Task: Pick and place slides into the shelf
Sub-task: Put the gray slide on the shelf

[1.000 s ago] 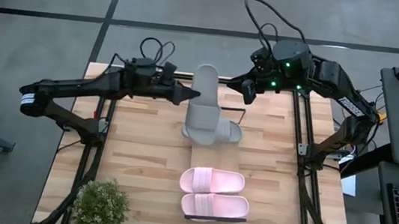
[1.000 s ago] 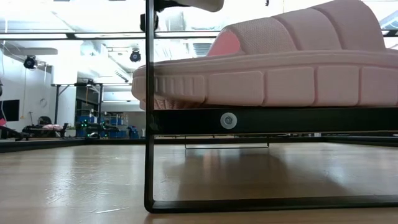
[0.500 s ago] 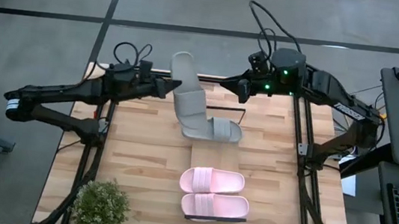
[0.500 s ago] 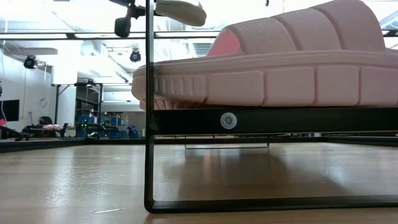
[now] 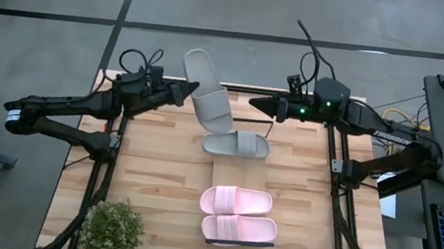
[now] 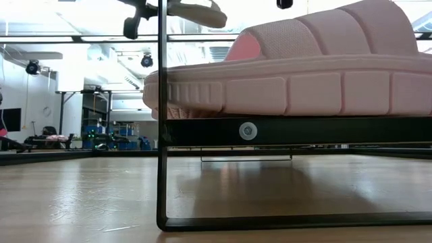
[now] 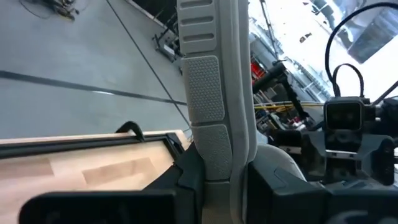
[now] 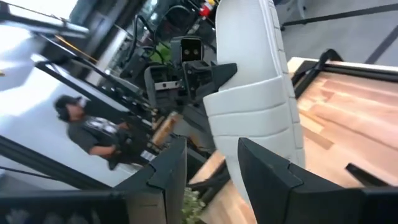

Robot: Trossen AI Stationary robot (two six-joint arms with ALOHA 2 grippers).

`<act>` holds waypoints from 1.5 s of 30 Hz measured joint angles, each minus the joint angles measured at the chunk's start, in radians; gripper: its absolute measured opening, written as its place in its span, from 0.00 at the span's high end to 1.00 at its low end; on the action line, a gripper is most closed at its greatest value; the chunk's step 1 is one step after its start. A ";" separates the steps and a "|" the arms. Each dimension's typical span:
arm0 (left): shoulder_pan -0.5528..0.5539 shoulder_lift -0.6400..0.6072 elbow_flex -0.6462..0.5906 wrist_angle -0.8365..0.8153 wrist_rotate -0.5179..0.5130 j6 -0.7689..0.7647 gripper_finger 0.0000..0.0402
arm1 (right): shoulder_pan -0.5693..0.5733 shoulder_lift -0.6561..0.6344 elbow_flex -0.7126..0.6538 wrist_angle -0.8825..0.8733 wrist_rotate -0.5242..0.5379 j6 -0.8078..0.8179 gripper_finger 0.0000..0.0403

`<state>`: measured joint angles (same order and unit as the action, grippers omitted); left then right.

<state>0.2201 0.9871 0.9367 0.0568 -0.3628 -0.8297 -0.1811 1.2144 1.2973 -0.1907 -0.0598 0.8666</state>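
Pair of slides (image 5: 237, 214) on shelf's (image 5: 233, 172) near end, third slide (image 5: 236, 145) behind, plant (image 5: 112, 228) at worktop's (image 5: 157, 176) near-left corner.

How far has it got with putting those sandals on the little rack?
Three look placed: the pink pair and one grey slide lie on the shelf. The last grey slide is in the air, gripped by the left gripper; the right gripper waits empty nearby. Setting it down remains.
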 joint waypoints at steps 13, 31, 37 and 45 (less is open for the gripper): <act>-0.018 -0.009 -0.001 0.086 -0.063 -0.002 0.88 | 0.043 -0.048 -0.228 0.264 0.001 0.112 0.62; -0.059 -0.003 -0.002 0.164 -0.087 -0.022 0.88 | 0.080 -0.047 -0.301 0.340 0.006 0.170 0.38; -0.066 -0.003 -0.002 0.239 -0.156 0.027 0.88 | 0.119 -0.047 -0.301 0.339 0.102 0.153 0.37; -0.107 0.017 -0.003 0.261 -0.203 0.059 0.88 | 0.144 -0.036 -0.301 0.363 0.176 0.140 0.39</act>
<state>0.1136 1.0038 0.9333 0.3179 -0.5660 -0.7707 -0.0371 1.1782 0.9962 0.1723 0.1166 1.0069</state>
